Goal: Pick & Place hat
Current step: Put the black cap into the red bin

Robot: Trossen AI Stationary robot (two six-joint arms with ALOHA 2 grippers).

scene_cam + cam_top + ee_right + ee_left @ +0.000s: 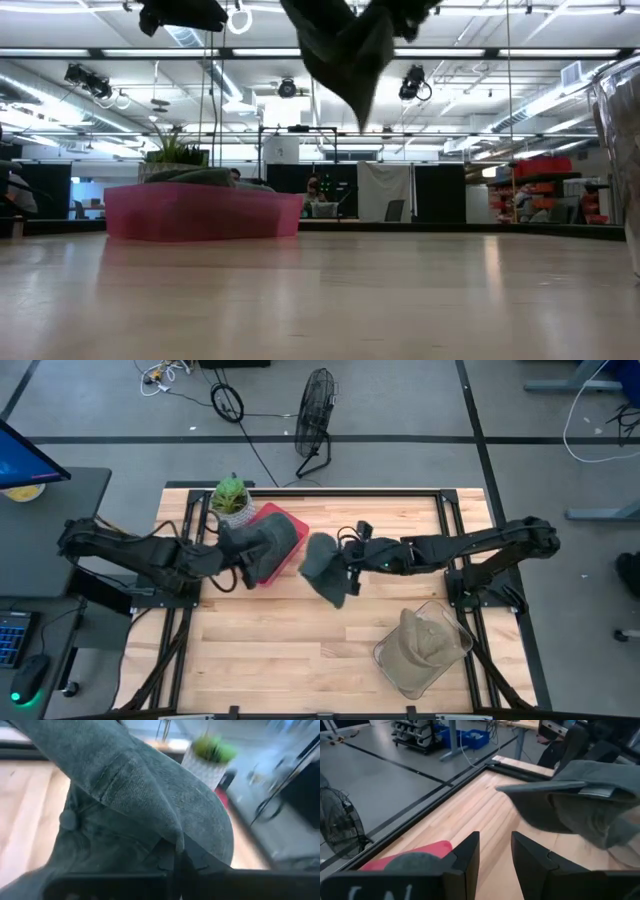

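A dark grey cap [322, 567] hangs in the air over the table's middle, held by my right gripper [350, 568], which is shut on it. In the low view the cap [350, 45] droops well above the wood. A second dark hat [272, 540] lies in the pink bin [290, 525] at the far left of the table. My left gripper [238, 548] hovers open over that bin; its fingers [467, 857] stand apart with bare wood between them. A tan hat [420, 645] sits in a clear container [455, 628] at the near right. My right gripper pinches a fold of the cap's crown cloth [172, 837] between its two fingers, coming level from the table's right side. The cap is lifted clear of the table, and its loose cloth [365, 95] hangs below the fingers. The cap's button [67, 820] shows beside the hold.
A potted plant [232, 500] stands at the far left, just behind the pink bin [200, 212]. The clear container [622, 150] rises at the near right. Bare wood [290, 650] lies between bin and container. A fan [315, 420] stands on the floor beyond the table.
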